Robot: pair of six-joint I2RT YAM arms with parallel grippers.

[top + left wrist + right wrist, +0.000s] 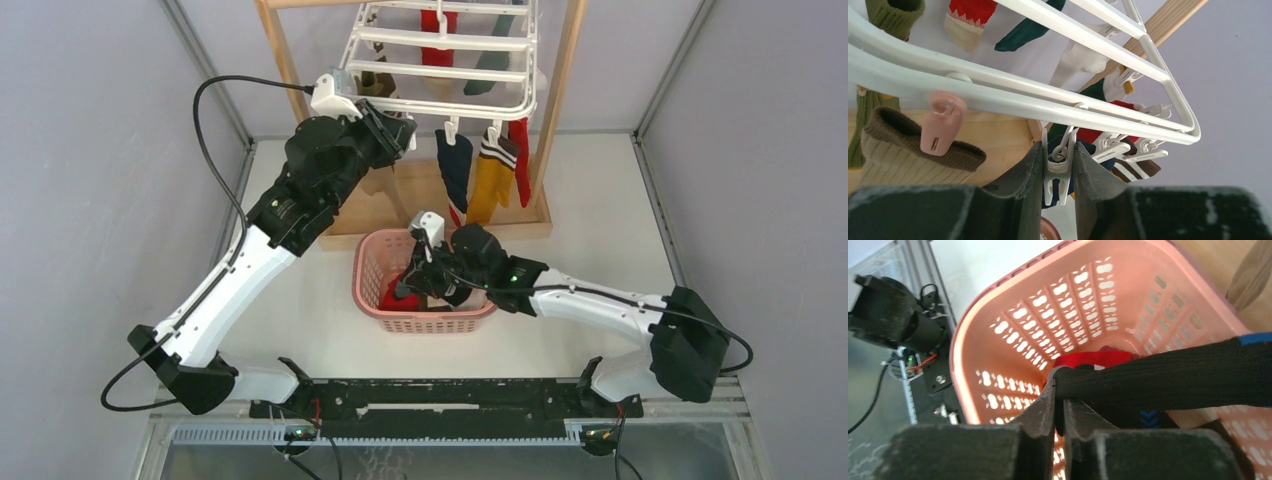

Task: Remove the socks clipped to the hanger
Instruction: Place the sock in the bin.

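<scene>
From above, the white hanger [440,45] hangs in the wooden rack [563,90] at the far side of the counter [600,230], and there are socks [480,170] on it. A navy sock [455,165], a yellow sock [490,190] and a red sock [520,150] dangle off its near edge. The left hand [398,135] is up at the hanger's near left corner, though its grip is hard to read from this angle. Down below, the pink basket [368,268] sits on the counter just in front of the rack. The right hand [415,285] is over it with dark fabric at its tip. Over to the left wrist camera, and here it is plain: the left hand [1058,147] has both fingers pressed against the sides of a white clip [1057,172] hanging from the hanger's [998,95] near bar, clamped on it. Off to the left a pink clip [940,125] hangs right at the cuff of a brown-cuffed sock [908,150]. Now the right wrist camera: the right hand [1060,377] is squeezed tight on the edge of a black sock [1168,375]. The sock stretches away to the right above the basket [1048,300], and a bit of red cloth [1093,359] lies down inside.
</scene>
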